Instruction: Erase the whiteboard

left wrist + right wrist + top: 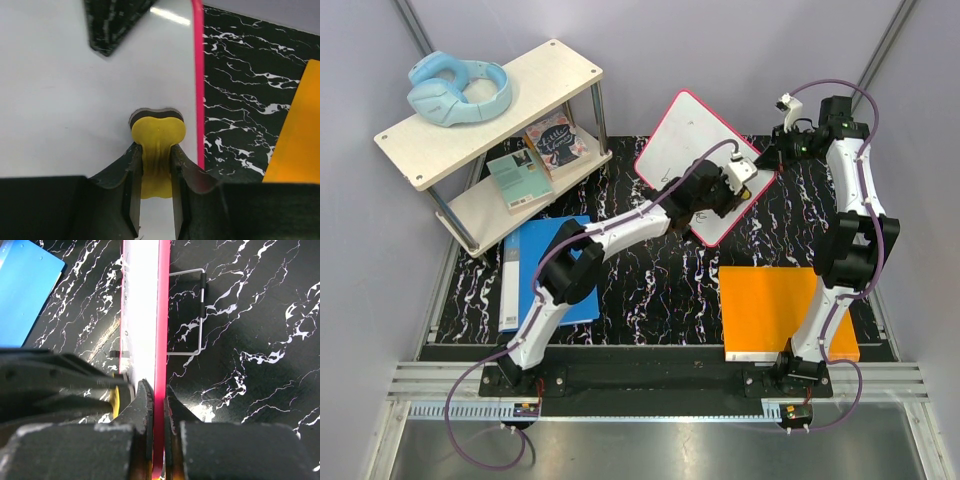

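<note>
The whiteboard (685, 150), white with a red-pink frame, stands tilted near the table's back middle. Its face has some small dark marks. My right gripper (767, 158) is shut on its right edge; in the right wrist view the pink frame (161, 315) runs between the jaws of the right gripper (159, 405). My left gripper (735, 190) is shut on a yellow eraser (158, 137) with a dark pad, pressed on the whiteboard (60, 100) close to its pink right edge (198, 85). The left gripper (157, 165) squeezes the eraser's middle.
An orange board (782, 310) lies front right. A blue folder (545, 270) lies front left. A two-level shelf (490, 110) at back left holds blue headphones (458, 88) and books (535, 155). A wire stand (197, 315) sits behind the whiteboard.
</note>
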Robot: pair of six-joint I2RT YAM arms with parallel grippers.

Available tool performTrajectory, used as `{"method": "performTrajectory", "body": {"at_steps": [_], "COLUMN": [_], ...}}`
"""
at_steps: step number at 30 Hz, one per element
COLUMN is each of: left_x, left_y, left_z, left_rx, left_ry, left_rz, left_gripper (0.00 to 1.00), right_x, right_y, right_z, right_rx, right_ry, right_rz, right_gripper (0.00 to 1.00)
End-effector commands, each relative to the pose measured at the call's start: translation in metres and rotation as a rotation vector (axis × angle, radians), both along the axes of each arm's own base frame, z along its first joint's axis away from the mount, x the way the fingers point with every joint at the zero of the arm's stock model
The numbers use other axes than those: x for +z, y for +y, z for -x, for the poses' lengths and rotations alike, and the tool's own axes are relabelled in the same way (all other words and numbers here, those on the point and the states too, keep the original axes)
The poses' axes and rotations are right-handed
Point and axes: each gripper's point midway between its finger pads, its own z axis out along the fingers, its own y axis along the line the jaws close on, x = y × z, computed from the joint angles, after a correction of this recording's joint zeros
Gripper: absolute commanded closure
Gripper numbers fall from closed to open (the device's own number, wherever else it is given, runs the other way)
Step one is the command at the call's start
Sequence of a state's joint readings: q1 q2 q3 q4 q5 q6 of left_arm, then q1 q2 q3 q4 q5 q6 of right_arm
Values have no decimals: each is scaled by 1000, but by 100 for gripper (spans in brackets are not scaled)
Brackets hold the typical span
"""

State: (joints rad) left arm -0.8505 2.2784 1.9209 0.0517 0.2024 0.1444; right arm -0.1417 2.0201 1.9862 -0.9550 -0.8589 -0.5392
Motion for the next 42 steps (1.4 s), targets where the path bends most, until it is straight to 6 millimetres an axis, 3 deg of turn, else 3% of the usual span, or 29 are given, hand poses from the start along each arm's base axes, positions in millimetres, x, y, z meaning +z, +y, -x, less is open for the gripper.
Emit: {"method": "performTrajectory", "body": {"at_steps": [1, 7, 14, 17, 22, 23, 24, 33, 38, 42], "left_x": [-41, -11, 24, 35, 42, 51, 48, 92, 105, 101], "left_y": [-9, 18, 94, 119, 130, 134, 134, 137, 116, 106], "left_z": [37, -22, -109, -133, -158, -165, -169, -194, -182, -177], "left_rx": [-78, 143, 517, 630, 660, 662, 656, 577, 449, 393], "left_ry": [100, 118, 52, 54, 89, 77, 75, -17, -14, -14], "left_rz": [-74, 79, 222, 288, 380, 402, 402, 457, 457, 424], "left_gripper": [100, 100, 100, 100, 100, 100, 100, 100, 100, 100], "right_x": [-54, -55, -54, -52, -50, -50, -49, -42, -44, -46], "right_y": [39, 39, 40, 40, 40, 41, 41, 42, 46, 49], "right_z": [42, 44, 45, 45, 49, 51, 52, 59, 60, 60], "right_rx": [165, 167, 172, 175, 193, 196, 200, 236, 247, 257], "right_ry": [187, 190, 190, 186, 185, 191, 189, 188, 196, 198], "right_rz": [60, 60, 57, 59, 58, 57, 57, 63, 67, 73], "right_gripper": [100, 100, 100, 100, 100, 100, 100, 100, 100, 100]}}
